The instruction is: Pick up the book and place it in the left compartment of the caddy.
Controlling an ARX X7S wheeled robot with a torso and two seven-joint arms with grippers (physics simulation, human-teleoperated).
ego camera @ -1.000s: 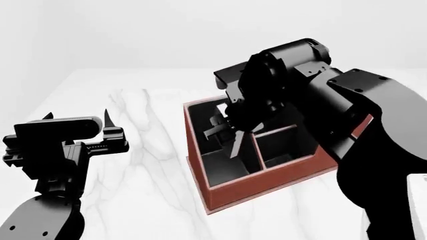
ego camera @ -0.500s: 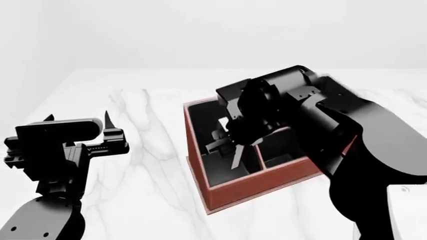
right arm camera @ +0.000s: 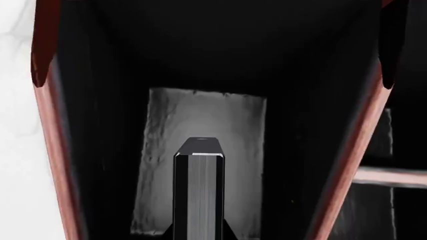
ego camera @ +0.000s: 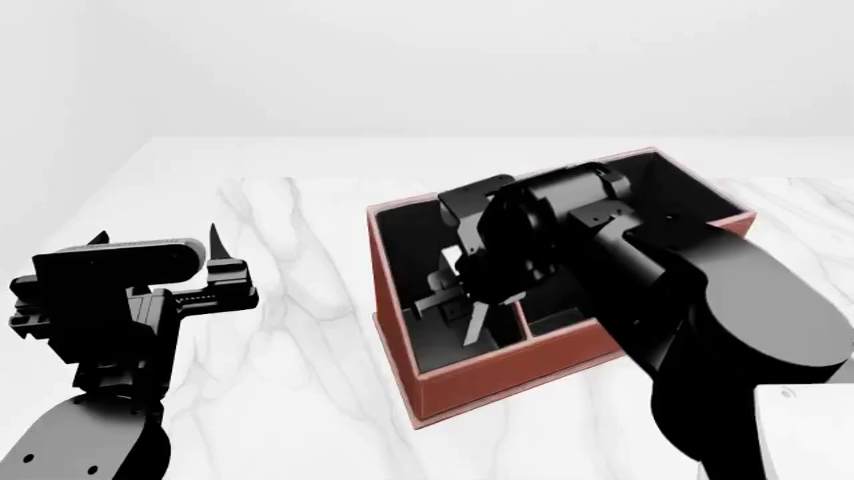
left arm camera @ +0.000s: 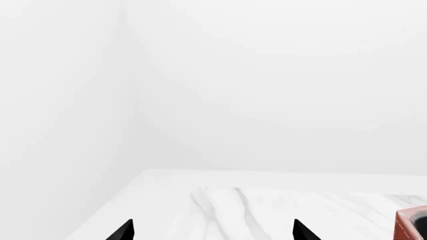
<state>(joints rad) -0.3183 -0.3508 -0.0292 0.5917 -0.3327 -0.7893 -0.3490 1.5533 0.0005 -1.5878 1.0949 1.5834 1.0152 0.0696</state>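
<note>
Since the earlier head views the right arm has swung lower and further into the caddy, uncovering the far right corner of its rim, while the left arm has stayed parked. At this moment the right gripper reaches down inside the caddy over the left compartment, the tall black-lined slot along the caddy's left wall. In the right wrist view the book stands on edge, its dark edge aimed down the slot toward its pale floor; whether the jaws grip the book cannot be seen there. Whether the book touches the floor or either wall cannot be told. The left gripper hovers over the marble table, well apart from the caddy, its two fingertips spread and holding nothing. Handling judgement: the book is thin, stiff and probably light; its smooth cover may slip, so a hold across the flat faces near the upper edge suits it, keeping the lower edge free to enter the narrow slot. It should tolerate a short drop, though a tilted release could wedge it against a wall. No brand, label or legible writing appears on the book, caddy or arms.
</note>
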